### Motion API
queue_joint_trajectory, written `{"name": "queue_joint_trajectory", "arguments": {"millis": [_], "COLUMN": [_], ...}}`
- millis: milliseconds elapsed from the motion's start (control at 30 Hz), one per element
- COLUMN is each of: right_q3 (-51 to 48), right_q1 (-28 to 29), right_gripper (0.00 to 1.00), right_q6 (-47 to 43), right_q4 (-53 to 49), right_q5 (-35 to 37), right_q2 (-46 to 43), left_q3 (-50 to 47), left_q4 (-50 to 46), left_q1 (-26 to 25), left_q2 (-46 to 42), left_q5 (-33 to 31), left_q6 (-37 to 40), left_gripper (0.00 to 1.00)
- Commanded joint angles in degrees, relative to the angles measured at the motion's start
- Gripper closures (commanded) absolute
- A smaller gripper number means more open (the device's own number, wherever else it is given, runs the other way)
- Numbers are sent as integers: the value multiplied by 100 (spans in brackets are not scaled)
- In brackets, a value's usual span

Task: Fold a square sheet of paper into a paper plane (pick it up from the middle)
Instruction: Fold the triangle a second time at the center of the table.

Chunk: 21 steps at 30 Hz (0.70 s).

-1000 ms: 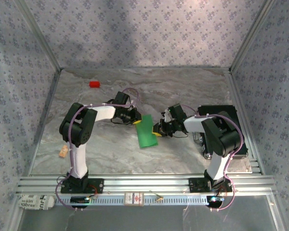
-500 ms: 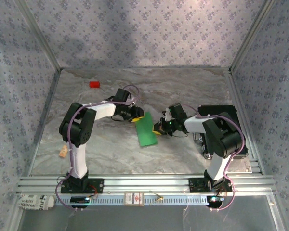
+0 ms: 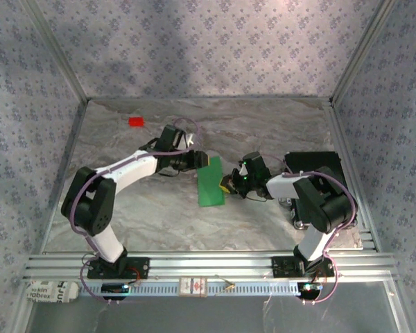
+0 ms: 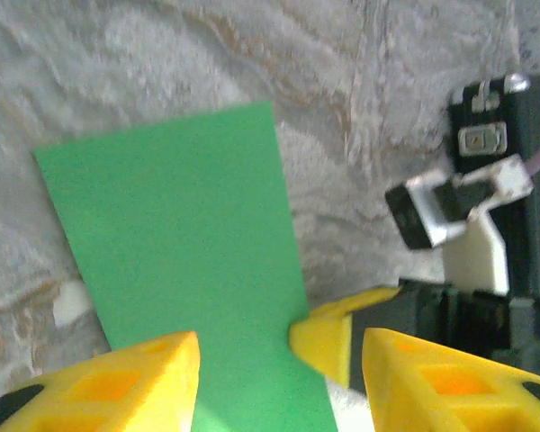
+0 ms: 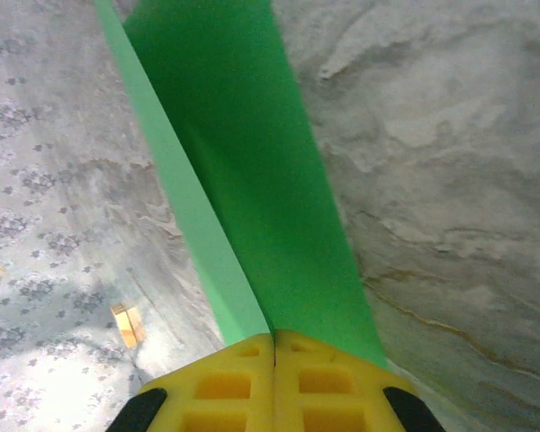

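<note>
The square sheet of paper (image 3: 210, 186) is bright green and folded into a narrow rectangle, near the middle of the table. My right gripper (image 3: 227, 186) is shut on its right edge. The right wrist view shows the paper (image 5: 243, 162) running away from the closed yellow jaws of the right gripper (image 5: 274, 346), with a fold line along it. My left gripper (image 3: 202, 161) is at the paper's far end, open. In the left wrist view its yellow fingers (image 4: 153, 369) stand wide apart over the paper (image 4: 180, 252), not pinching it, with the right gripper's yellow tip (image 4: 342, 337) between them.
A small red block (image 3: 136, 121) lies at the back left. A black box (image 3: 319, 166) sits at the right behind the right arm. A small wooden piece (image 3: 90, 219) lies by the left wall. Patterned walls close in the table on three sides.
My left gripper has opened and let go of the paper's far end, and the left arm has moved up higher. The right gripper stays shut on the paper, which now hangs straighter.
</note>
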Motion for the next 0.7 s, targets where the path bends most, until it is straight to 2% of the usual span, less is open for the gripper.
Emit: {"name": "queue_joint_trajectory", "arguments": {"millis": [0,133,267,433,667], "right_q3": [84,312,554,732,765], "right_q1": [49,25,6,-55,-92], "right_gripper": [96,89,83,84,86], "right_q6": [134,-302,-747,-983,-1026], "right_q4": [165,-157,-539,-817,-887], "right_q5": [-148,-388,-506,-626,-668], "right_q2": [34,94,148,274,286], "left_q3": [-451,-980,-1693,-2480,-2429], "left_q4": [319,657,1379,2361,2162], "left_q1": [-93,-418,-811,-1471,-2599], "left_q2": [-274,-729,-1232,-1740,-1610], "left_q5": [-142,-506,-993,-1719,-3264], "left_q6": [96,357,721,1498,2830], "left_gripper": [49,49,49,47,42]}}
